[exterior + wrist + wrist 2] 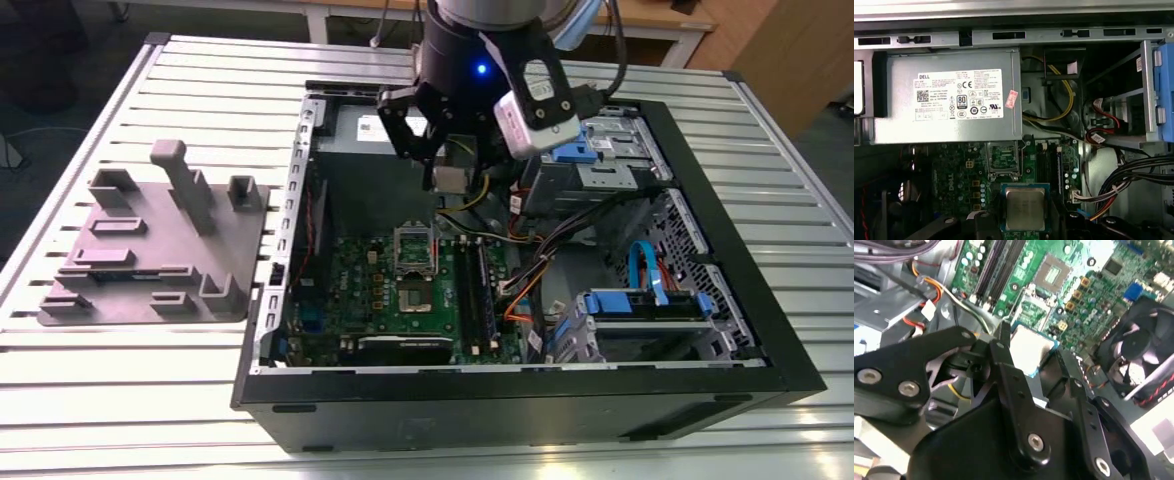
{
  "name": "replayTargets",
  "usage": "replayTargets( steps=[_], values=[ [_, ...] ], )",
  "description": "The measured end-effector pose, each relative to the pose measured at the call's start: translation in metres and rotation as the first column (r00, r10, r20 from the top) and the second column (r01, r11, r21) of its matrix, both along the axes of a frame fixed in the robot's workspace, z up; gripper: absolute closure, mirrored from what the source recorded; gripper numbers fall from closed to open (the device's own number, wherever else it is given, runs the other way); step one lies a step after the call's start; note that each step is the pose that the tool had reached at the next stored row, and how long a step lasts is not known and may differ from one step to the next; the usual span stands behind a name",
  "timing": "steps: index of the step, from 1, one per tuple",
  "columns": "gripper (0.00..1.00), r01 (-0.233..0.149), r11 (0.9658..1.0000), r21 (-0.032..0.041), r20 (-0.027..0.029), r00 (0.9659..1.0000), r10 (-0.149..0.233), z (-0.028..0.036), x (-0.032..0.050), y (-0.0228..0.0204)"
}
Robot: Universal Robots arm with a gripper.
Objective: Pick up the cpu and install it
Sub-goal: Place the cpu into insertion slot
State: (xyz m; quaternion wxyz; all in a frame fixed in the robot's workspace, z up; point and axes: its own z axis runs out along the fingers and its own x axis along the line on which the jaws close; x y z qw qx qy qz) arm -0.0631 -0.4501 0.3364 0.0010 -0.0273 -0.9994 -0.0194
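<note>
First wrist view, cpu (1025, 205) centred between claw (1026, 220) tips, claw closed on its edges, above motherboard (969, 170)

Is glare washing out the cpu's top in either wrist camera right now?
Second wrist view: yes, the top of the cpu is blown out to near white, with no surface detail. First wrist view: no, the same top reads as evenly lit grey, with no hot spot.

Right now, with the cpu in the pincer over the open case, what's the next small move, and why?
Probably a short traverse toward the open socket, without descending yet. The pincer is shut on the cpu; in the exterior view it hangs high, nearer the power supply than the socket, so it doesn't look lined up.
</note>
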Motion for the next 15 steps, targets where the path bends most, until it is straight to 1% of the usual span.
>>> replayTargets(
  steps=[3,7,8,10,11,13,14,15],
  values=[
    [0.53,-0.002,1.0,-0.0004,-0.0001,1.0,0.002,-0.0041,0.0,-0.0029],
    [0.53,-0.044,0.999,-0.0002,-0.0009,0.999,0.044,-0.0115,0.0,-0.0039],
    [0.53,-0.049,0.9988,-0.0004,-0.0021,0.9988,0.049,-0.0131,0.0,-0.0051],
    [0.53,-0.051,0.9987,-0.0016,-0.0021,0.9987,0.051,-0.0155,-0.0001,-0.0065],
    [0.53,-0.052,0.9986,-0.0031,-0.0023,0.9986,0.052,-0.0159,-0.0001,-0.0066],
    [0.53,-0.052,0.9986,-0.0033,-0.0023,0.9986,0.052,-0.0164,-0.0002,-0.0073],
    [0.53,-0.054,0.9986,-0.0031,-0.0021,0.9986,0.054,-0.0177,-0.0001,-0.0081],
    [0.53,-0.056,0.9984,-0.0033,-0.0025,0.9984,0.056,-0.0193,-0.0002,-0.0098]
  ],
)
